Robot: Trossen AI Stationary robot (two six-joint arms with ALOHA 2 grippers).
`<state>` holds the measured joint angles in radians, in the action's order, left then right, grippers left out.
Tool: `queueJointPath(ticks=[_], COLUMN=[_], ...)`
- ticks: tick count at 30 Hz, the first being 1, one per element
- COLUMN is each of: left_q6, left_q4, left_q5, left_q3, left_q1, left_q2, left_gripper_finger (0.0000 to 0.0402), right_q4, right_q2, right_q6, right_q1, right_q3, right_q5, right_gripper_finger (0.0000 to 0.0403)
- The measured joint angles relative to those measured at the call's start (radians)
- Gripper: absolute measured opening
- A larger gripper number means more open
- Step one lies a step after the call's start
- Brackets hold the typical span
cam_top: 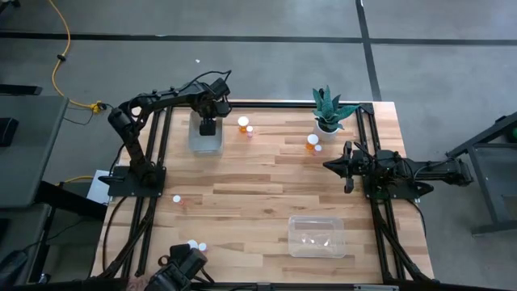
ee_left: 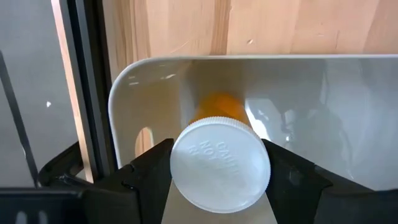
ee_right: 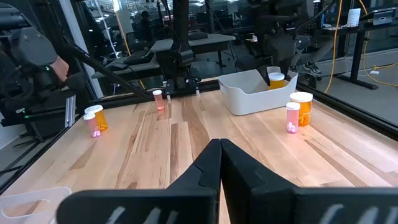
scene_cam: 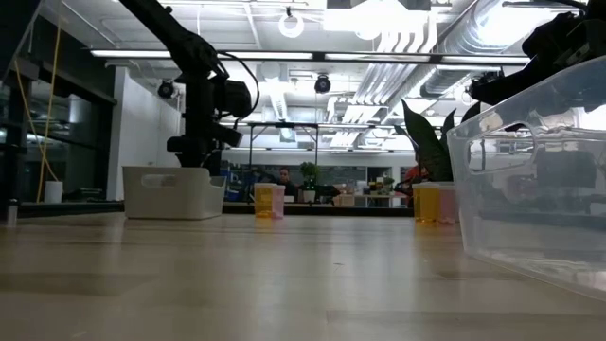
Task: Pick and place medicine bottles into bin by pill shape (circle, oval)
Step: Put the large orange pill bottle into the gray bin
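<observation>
My left gripper (cam_top: pixel 208 126) points down into the white bin (cam_top: pixel 194 144) at the far left and is shut on an amber medicine bottle with a white cap (ee_left: pixel 221 165). It also shows in the right wrist view (ee_right: pixel 275 79). My right gripper (cam_top: pixel 335 164) is shut and empty at the table's right side, above the wood. Other bottles stand on their bases: two right of the bin (cam_top: pixel 243 123), two near the plant (cam_top: pixel 312 141), a single one at the left (cam_top: pixel 176 198), one pair at the near edge (cam_top: pixel 192 244). My left gripper pinches the bottle between its two fingers (ee_left: pixel 146 171) at the white cap's opposite sides (ee_left: pixel 179 163). The fingers come from above, pointing down. The bottle stands upright with its amber body (ee_left: pixel 217 107) down inside the bin; whether its base rests on the bin's floor I cannot tell.
A clear plastic tub (cam_top: pixel 317 236) stands at the near right. A potted green plant (cam_top: pixel 329 109) stands at the far right edge. Bare wood lies in the table's middle. Black frame rails run along both sides.
</observation>
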<state>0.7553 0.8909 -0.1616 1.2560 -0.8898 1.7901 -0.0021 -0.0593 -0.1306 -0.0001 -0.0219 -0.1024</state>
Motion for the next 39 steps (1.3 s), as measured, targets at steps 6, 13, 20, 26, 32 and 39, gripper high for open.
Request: queueJointPath(ticks=[6, 13, 20, 26, 32, 39], left_q6=[-0.001, -0.016, -0.041, -0.153, -0.395, -0.704], left_q4=[-0.006, -0.005, 0.068, 0.113, 0.004, -0.347], left_q5=[0.001, 0.0, 0.006, 0.092, 0.477, 0.504], left_q3=[0.0, 0.0, 0.044, 0.13, 0.093, -0.188], left_q1=[0.0, 0.0, 0.008, 0.014, 0.016, 0.153], left_q2=[0.0, 0.0, -0.016, -0.103, -0.323, -0.651], left_gripper_finger=[0.0222, 0.0258, 0.0279, 0.0279, 0.0279, 0.0279], right_q4=[0.0, 0.0, 0.0, 0.0, 0.0, 0.0], right_q2=[0.0, 0.0, 0.0, 0.0, 0.0, 0.0], right_q6=[0.0, 0.0, 0.0, 0.0, 0.0, 0.0], right_q1=[0.0, 0.0, 0.0, 0.0, 0.0, 0.0], right_q3=[0.0, 0.0, 0.0, 0.0, 0.0, 0.0], right_q5=[0.0, 0.0, 0.0, 0.0, 0.0, 0.0], right_gripper_finger=[0.0, 0.0, 0.0, 0.0, 0.0, 0.0])
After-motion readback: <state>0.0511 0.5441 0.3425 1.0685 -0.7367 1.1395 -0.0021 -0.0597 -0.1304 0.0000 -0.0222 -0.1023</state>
